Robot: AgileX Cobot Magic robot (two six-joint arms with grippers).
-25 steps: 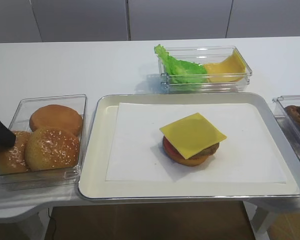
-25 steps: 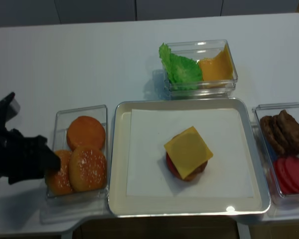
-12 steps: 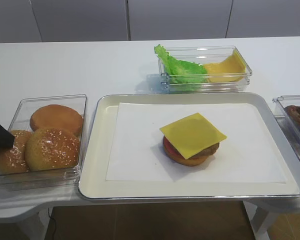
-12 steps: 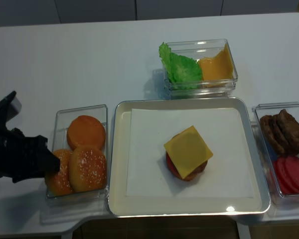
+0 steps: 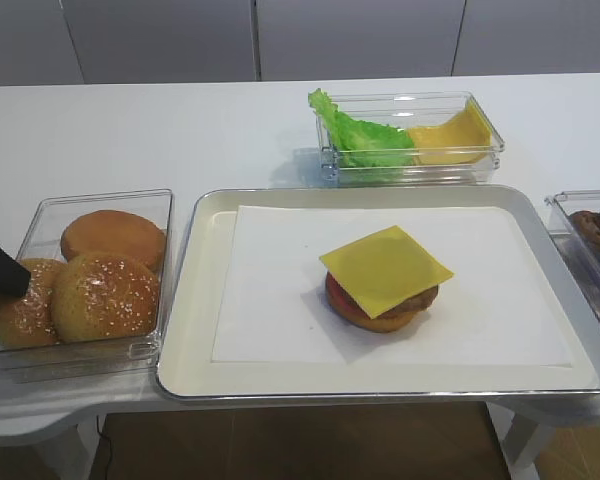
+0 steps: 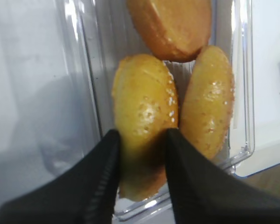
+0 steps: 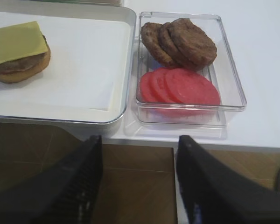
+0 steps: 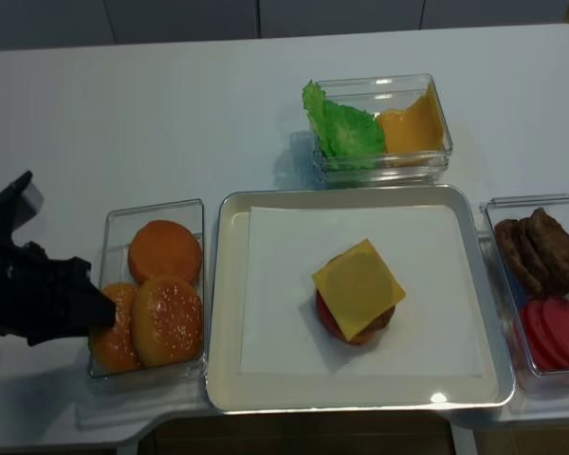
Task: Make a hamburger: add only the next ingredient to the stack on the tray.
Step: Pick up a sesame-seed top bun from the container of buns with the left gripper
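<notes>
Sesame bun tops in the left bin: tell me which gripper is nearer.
Left. The left gripper has its fingers around one sesame bun top in the bun bin; the right gripper hangs in front of the table's front edge.

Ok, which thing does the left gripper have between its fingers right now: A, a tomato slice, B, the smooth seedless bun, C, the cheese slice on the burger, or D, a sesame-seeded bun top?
D: in the left wrist view the left gripper has its fingers on either side of a sesame-seeded bun top in the clear bin.
</notes>
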